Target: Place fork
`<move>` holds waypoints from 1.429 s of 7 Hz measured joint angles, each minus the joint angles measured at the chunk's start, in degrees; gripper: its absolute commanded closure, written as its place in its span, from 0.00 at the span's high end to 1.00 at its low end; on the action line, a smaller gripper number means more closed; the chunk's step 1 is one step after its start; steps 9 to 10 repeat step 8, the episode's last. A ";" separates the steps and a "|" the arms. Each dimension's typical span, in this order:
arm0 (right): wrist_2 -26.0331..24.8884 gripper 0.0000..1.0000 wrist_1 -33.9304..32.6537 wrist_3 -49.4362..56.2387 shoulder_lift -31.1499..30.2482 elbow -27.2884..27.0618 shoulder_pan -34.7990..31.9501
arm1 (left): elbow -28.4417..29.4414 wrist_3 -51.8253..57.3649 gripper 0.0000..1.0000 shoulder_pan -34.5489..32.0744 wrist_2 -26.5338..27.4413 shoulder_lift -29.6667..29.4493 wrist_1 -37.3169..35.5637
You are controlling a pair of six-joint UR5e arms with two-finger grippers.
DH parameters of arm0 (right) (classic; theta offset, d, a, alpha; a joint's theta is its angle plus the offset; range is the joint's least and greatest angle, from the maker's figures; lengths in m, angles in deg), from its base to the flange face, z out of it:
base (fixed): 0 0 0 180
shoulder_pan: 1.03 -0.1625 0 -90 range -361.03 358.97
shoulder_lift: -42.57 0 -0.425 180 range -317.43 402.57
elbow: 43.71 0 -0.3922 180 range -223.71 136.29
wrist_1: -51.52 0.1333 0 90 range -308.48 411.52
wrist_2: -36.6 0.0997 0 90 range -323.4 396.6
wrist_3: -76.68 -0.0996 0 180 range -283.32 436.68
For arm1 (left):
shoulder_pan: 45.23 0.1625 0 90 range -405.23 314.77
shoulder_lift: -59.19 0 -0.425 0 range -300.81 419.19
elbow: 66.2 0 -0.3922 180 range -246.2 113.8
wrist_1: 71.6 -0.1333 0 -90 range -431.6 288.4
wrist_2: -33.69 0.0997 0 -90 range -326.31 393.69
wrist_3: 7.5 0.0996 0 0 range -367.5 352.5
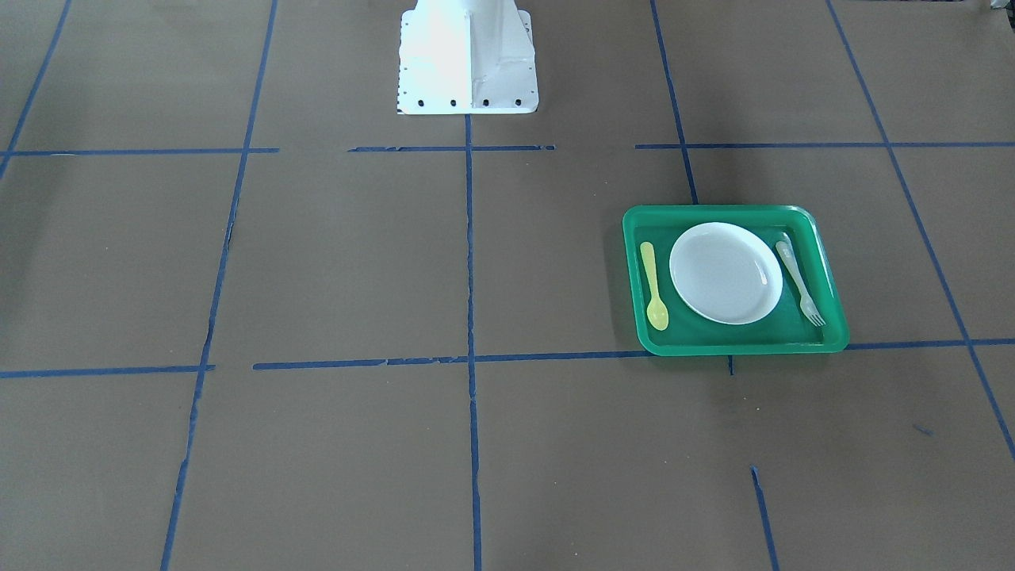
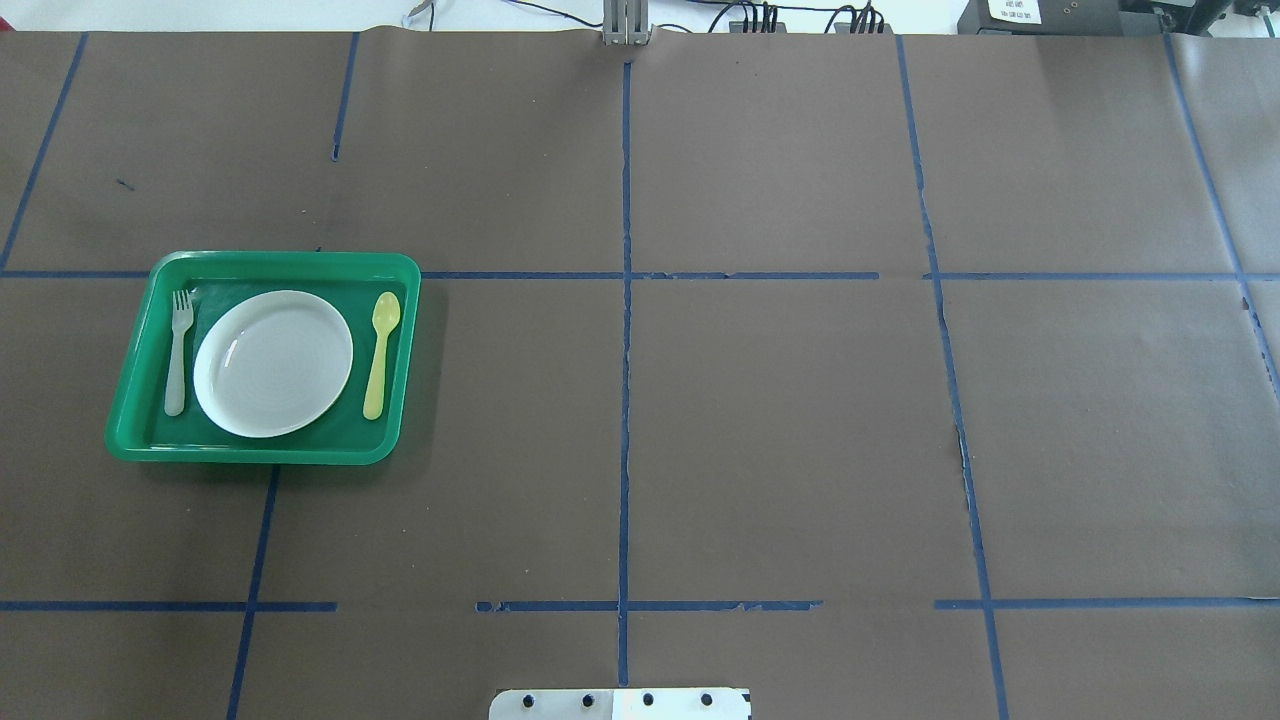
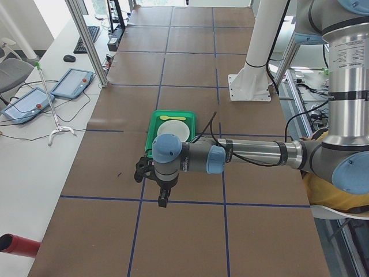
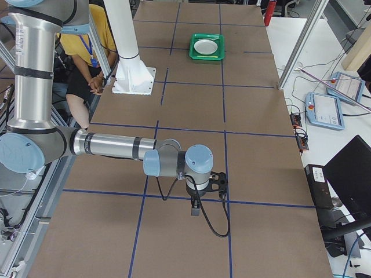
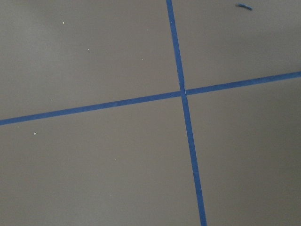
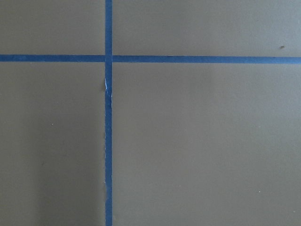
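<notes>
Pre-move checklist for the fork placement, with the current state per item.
1. Fork lies flat in the green tray, on the robot's left of the plate: ok.
2. Yellow spoon on the plate's other side, apart from the fork: ok.
3. Nothing covers the tray in the overhead view: ok.
4. Left gripper off the tray, over bare table: ok. Open or shut: open.
5. Right gripper far from the tray: ok. Open or shut: open.
6. Either gripper empty: yes, both; the wrist views show only table.
</notes>
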 measured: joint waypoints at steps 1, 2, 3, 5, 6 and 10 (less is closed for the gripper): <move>-0.03 1.00 0.00 -0.01 0.00 0.00 0.00 | 0.01 0.03 1.00 -0.01 -0.17 -0.05 0.03; -0.05 1.00 -0.01 -0.01 0.00 0.00 0.00 | 0.05 0.07 1.00 -0.03 -0.42 -0.08 0.08; -0.04 1.00 0.01 0.01 0.00 0.00 0.00 | 0.14 0.09 1.00 -0.03 -0.58 -0.16 0.11; 0.02 1.00 0.02 0.01 0.00 0.00 0.00 | 0.42 0.01 1.00 -0.03 -0.69 -0.46 0.12; 0.01 1.00 0.02 0.00 0.00 0.00 0.00 | 0.47 -0.02 1.00 -0.03 -0.70 -0.51 0.12; 0.00 1.00 0.01 -0.01 0.00 0.00 0.00 | 0.51 -0.03 1.00 -0.04 -0.68 -0.55 0.12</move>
